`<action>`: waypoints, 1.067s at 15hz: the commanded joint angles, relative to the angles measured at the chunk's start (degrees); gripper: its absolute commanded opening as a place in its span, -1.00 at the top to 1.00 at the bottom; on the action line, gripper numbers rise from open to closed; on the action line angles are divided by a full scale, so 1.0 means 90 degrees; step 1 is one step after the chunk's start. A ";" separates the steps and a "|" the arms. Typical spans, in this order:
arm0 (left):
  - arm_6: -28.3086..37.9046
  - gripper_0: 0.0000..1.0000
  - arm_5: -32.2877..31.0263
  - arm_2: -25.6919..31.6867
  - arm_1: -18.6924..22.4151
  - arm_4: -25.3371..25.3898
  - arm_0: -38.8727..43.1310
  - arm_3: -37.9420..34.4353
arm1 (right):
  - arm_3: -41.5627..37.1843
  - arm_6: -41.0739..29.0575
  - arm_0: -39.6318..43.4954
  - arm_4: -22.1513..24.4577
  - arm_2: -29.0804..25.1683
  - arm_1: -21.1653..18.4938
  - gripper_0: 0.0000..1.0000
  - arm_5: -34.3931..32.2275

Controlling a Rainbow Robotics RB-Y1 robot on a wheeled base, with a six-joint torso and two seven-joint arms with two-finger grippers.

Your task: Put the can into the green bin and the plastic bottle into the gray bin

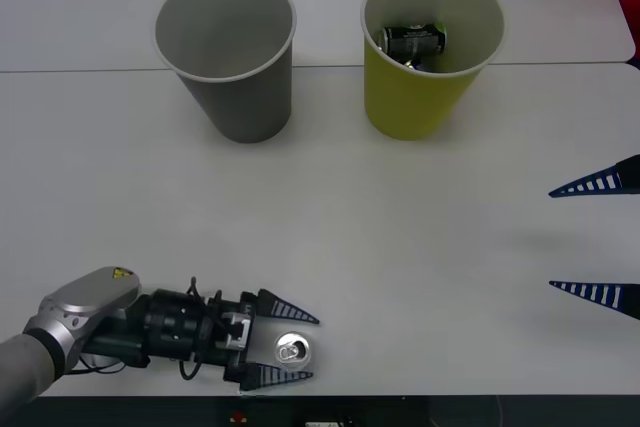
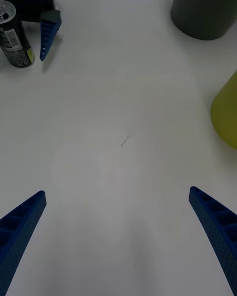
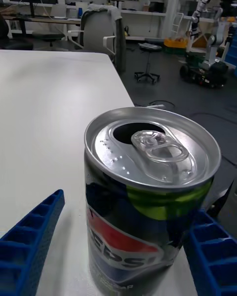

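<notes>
Nearest, at the table's front edge, the left gripper lies low with its two blue fingers spread on either side of the can. That can stands upright between the fingers, silver top and pull tab up, its opening already punched. In the left wrist view the can sits between the ribbed fingers with a gap on one side, so the jaws are apart and not pressing it. The right wrist view shows the same can beside a blue fingertip.

Off to the right, the right gripper hangs wide open over bare tabletop, holding nothing.

Farther back stand the two bins, near each other but apart. The gray bin on the left shows a bare inside. The green bin on the right holds a dark can with a green label, lying on its side.
</notes>
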 commanded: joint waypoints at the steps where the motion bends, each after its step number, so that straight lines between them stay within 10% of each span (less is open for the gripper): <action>1: -0.0013 1.00 -0.0006 0.0001 0.0011 -0.0003 0.0003 0.0006 | 0.0000 0.0000 0.0000 0.0000 0.0000 0.0000 -1.00 0.0000; 10: 0.0221 1.00 -0.0006 0.0001 0.0323 0.0173 0.0003 -0.0297 | 0.0000 0.0000 0.0000 0.0000 0.0000 0.0000 -1.00 0.0000; 16: 0.1832 1.00 -0.0006 0.0362 0.1124 -0.0325 0.0013 -0.1655 | 0.0000 0.0000 0.0000 0.0000 0.0000 0.0000 -1.00 0.0000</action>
